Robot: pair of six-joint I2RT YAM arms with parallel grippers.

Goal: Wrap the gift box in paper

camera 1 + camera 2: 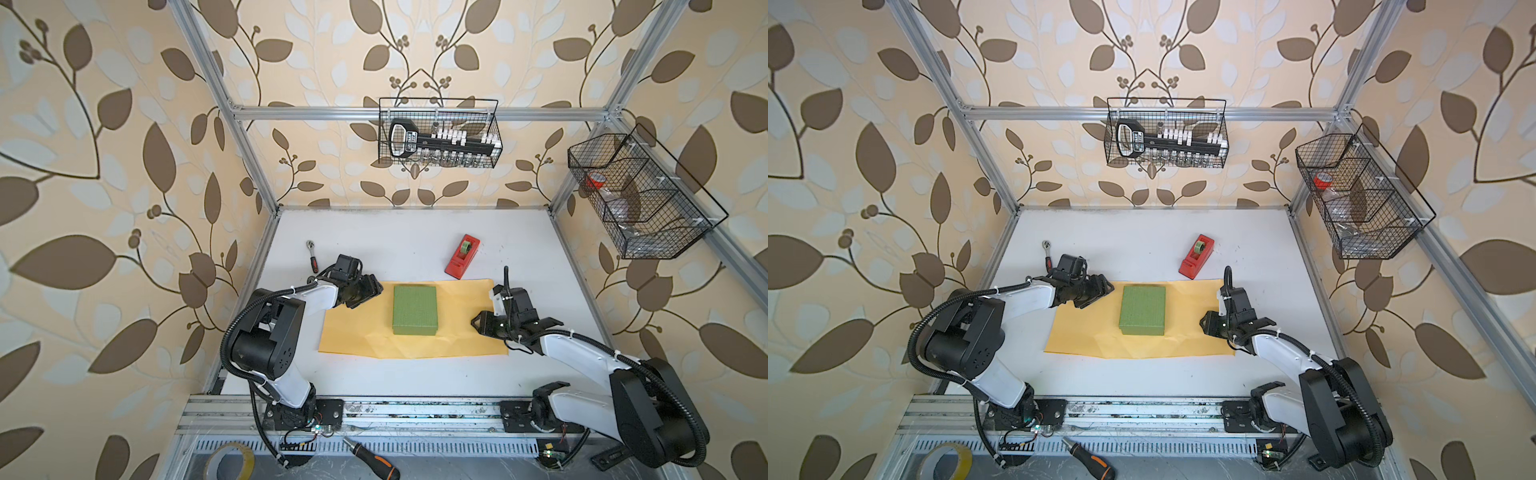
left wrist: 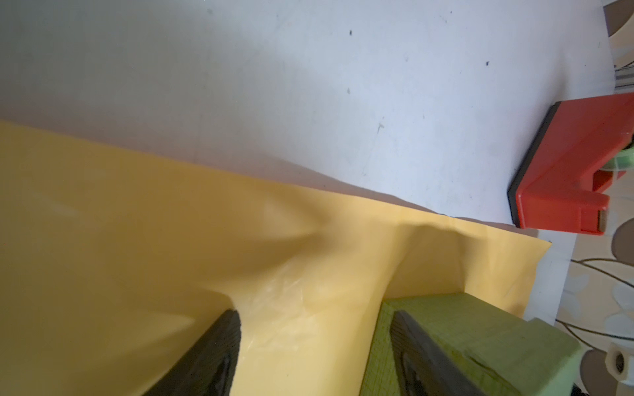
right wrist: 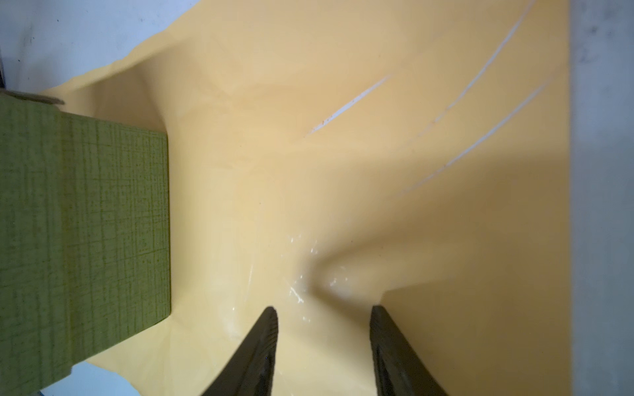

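The olive-green gift box (image 1: 414,309) (image 1: 1142,309) lies in the middle of the pale yellow-orange paper (image 1: 457,336) (image 1: 1084,332), which is spread flat on the white table. My left gripper (image 1: 370,294) (image 2: 315,329) is open at the box's left side, its fingertips (image 2: 223,336) down on the paper. The box (image 2: 480,329) is right beside one finger. My right gripper (image 1: 476,322) (image 3: 324,315) is open, low on the paper (image 3: 343,171) to the right of the box (image 3: 85,205). The sheet lies flat between its fingers.
A red tape dispenser (image 1: 462,256) (image 2: 576,164) stands just behind the paper's far edge. A ratchet wrench (image 1: 312,255) lies behind the left arm. Wire baskets (image 1: 440,133) (image 1: 640,195) hang on the walls. A screwdriver (image 1: 370,455) and a tape roll (image 1: 230,461) lie below the front rail.
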